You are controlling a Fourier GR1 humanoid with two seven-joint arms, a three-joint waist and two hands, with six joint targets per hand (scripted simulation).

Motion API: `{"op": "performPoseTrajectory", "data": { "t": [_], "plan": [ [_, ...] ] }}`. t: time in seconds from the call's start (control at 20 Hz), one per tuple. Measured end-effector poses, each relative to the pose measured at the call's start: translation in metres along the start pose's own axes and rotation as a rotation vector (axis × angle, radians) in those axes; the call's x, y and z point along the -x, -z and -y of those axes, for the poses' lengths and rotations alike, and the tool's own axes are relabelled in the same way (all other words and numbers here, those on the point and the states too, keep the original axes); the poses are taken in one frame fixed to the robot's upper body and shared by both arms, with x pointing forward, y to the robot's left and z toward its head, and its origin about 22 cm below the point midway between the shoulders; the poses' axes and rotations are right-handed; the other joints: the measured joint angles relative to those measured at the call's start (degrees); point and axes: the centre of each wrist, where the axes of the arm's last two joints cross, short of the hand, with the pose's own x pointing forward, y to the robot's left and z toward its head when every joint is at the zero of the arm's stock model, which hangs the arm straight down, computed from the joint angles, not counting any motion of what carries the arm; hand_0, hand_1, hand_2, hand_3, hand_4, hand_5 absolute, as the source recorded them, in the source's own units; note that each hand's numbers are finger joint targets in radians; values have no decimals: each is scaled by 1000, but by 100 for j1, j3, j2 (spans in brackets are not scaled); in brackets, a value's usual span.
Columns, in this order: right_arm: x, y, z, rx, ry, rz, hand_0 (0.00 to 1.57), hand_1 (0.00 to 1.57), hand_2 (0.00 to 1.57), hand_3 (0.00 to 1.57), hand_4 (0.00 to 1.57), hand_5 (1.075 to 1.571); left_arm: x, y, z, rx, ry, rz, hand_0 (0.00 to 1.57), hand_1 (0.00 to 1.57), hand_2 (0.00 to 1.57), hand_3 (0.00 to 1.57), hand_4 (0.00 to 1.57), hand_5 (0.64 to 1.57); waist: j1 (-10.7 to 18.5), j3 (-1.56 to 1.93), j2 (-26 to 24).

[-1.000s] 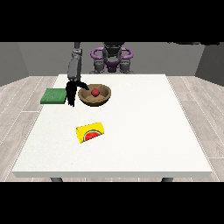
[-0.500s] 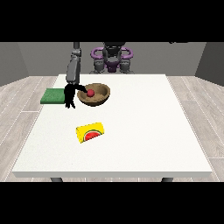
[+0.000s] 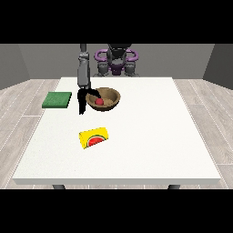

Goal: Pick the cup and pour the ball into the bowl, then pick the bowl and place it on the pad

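Brown and round, the bowl sat a little above the middle of the frame with the red ball inside. The black hand at the view's left touched its left rim; whether its fingers gripped it, I cannot tell. The green pad lay further left, and a yellow cup lay below.

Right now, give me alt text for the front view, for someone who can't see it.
A black hand at the view's left grips the near-left rim of a wooden bowl holding a red ball, on a white table. A green pad lies left of the bowl, and a yellow watermelon-print cup lies on its side nearer the camera.
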Motion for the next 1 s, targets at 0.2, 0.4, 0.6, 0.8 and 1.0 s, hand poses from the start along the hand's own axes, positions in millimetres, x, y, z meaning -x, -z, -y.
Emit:
{"op": "performPoseTrajectory", "data": {
  "t": [0.2,0.4,0.6,0.8,1.0],
  "plan": [
    [-2,3,-10,34,-35,-1,1319,1319,1208,0,475,1521,-13,4,-4,12,-1,24,0,0,0,0,0,1533,119,-37,51],
    [1,0,-5,67,-121,-36,1571,1571,1571,1571,1178,1417,-16,5,-9,11,-10,17,0,0,0,0,0,1546,161,-71,-20],
    [-2,-1,2,66,-255,-110,1571,1571,1571,1571,1171,1463,-9,0,-21,-10,-21,-15,0,0,0,0,0,1548,122,-38,-143],
    [-10,5,-4,59,-387,-229,1571,1571,1571,1571,1250,1455,14,-12,-34,-51,-14,-83,0,0,0,0,0,1547,-131,31,-404],
    [-38,25,-19,47,-480,-319,1571,1571,1571,1571,1249,1472,42,-41,-61,-96,-1,-160,0,0,0,0,0,1544,-386,71,-796]
  ]
}}
